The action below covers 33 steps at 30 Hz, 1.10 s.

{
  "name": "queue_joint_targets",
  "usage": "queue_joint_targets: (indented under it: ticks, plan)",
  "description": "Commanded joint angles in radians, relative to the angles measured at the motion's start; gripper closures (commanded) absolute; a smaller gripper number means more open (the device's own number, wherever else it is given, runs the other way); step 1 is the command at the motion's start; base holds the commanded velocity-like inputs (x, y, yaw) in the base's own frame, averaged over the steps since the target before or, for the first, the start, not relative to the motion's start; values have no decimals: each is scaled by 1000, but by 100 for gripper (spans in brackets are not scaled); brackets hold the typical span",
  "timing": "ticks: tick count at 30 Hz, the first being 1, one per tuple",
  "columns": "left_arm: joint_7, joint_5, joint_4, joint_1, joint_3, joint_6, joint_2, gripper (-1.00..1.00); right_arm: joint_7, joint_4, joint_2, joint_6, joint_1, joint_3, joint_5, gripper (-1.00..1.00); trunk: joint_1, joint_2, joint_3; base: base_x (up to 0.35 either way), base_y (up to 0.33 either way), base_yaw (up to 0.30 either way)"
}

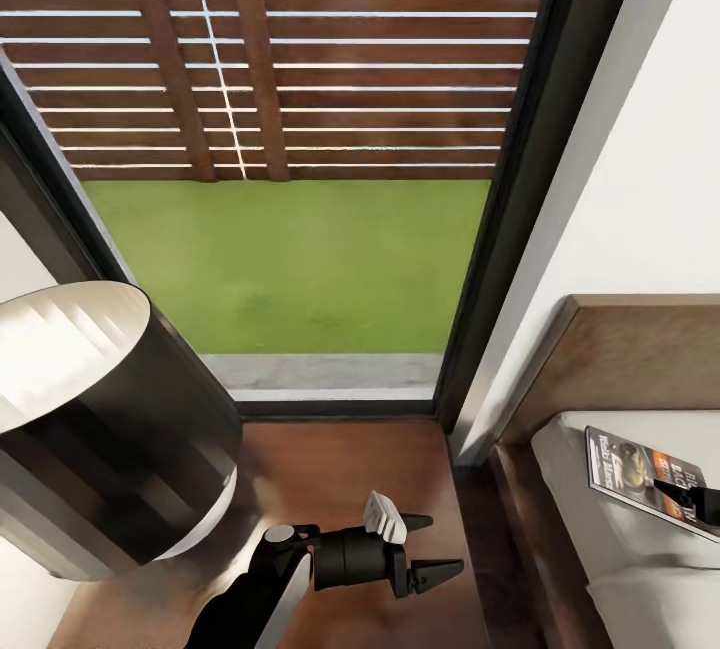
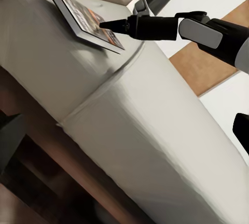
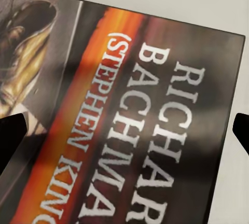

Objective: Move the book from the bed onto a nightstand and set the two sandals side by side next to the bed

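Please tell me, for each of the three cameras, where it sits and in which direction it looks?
Head view: on the head, facing the window, over the nightstand; left gripper shows.
Left wrist view: on the left arm, looking across the bed at the right gripper reaching the book.
Right wrist view: close above the book's cover; dark fingertips at the edges.
Shared: all three show the book.

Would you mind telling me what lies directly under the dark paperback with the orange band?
The dark paperback with the orange band lies flat on the pale-grey mattress of the dark-brown wooden bed. The patch of mattress beneath the cover is hidden.
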Motion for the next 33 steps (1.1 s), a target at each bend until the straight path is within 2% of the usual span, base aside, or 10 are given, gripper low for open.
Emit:
queue_joint_targets:
  ticks: [1,12,13,17,20,33]
  plan:
    - [-1,8,0,-1,-1,10,0,-100,7,-1,1,6,-1,-4,7,-100,0,0,-1,0,0,0]
    - [0,8,0,-1,-1,10,0,-100,8,-2,1,-5,-1,1,11,-100,0,0,-1,0,0,0]
    - [-1,8,0,-1,-1,10,0,-100,8,-2,1,-6,-1,11,12,-100,0,0,-1,0,0,0]
    - [-1,8,0,-1,-1,10,0,-100,8,-34,1,-8,-1,101,12,-100,0,0,-1,0,0,0]
    - [-1,8,0,-1,-1,10,0,-100,8,-52,1,-9,-1,123,12,-100,0,0,-1,0,0,0]
    - [-1,8,0,-1,-1,10,0,-100,8,-62,1,-9,-1,134,13,-100,0,0,-1,0,0,0]
